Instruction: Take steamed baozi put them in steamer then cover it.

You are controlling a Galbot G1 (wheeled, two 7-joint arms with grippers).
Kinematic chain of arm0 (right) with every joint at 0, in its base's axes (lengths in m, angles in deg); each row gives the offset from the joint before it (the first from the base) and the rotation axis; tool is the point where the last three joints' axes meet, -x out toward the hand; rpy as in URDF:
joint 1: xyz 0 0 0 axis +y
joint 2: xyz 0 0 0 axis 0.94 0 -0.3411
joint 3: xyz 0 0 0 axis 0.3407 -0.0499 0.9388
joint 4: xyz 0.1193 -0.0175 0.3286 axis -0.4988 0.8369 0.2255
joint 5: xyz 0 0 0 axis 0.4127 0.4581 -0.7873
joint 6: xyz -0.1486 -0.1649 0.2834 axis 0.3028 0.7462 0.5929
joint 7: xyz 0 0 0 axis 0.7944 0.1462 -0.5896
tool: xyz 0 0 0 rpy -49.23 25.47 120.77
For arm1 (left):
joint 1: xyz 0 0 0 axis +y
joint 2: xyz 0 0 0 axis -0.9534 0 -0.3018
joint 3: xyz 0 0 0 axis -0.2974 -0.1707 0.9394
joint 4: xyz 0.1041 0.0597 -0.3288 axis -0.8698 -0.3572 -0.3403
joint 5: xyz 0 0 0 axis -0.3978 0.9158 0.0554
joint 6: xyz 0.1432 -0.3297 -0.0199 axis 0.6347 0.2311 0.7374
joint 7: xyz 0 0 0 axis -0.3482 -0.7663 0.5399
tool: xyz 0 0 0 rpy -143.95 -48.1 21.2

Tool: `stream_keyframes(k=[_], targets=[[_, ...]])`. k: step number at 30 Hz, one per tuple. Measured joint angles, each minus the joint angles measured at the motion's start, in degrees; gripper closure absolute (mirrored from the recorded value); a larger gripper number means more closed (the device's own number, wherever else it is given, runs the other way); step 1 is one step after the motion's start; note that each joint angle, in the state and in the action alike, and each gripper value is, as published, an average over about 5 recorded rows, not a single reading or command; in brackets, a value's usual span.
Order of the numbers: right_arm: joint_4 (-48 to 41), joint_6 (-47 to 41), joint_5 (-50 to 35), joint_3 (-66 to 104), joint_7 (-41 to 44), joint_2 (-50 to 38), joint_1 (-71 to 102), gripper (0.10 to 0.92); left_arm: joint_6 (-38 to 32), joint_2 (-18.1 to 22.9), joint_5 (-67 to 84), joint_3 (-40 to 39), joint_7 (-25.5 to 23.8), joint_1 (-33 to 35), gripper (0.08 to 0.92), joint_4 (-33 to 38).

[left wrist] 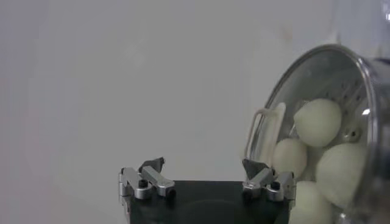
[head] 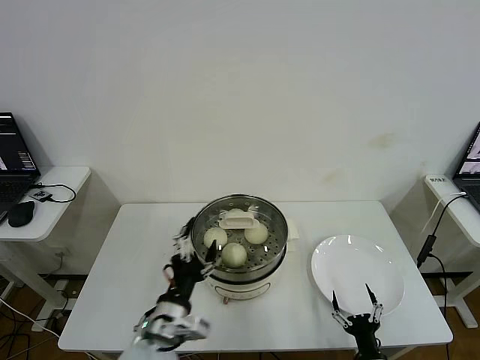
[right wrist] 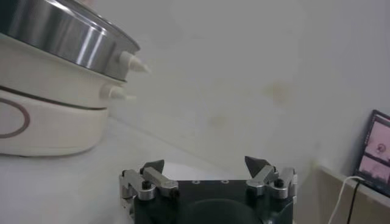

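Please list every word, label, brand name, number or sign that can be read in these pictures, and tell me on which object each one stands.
No text can be read in any view.
Left laptop screen: some lines show, too small to read.
Right laptop screen: pink window with marks, too blurred to read.
Steamer, cover, plate: no label or brand visible.
Steamer base: a dark curved line only, no letters.
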Motion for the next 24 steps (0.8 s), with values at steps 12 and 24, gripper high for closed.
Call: stream_keyframes(k=[12, 24], targets=[[5.4, -4.0, -9.3, -3.3, 2.4, -6.9, 5.5, 0.203, -15.2, -2.9, 42.2, 13.9, 10.7, 14.7, 0.177, -2.9], [11.6, -11.1, -18.7, -7.5, 4.3, -11.4, 10.8, 0.203, -23.2, -1.3, 59.1, 18.4, 13.4, 20.6, 0.177, -8.3]])
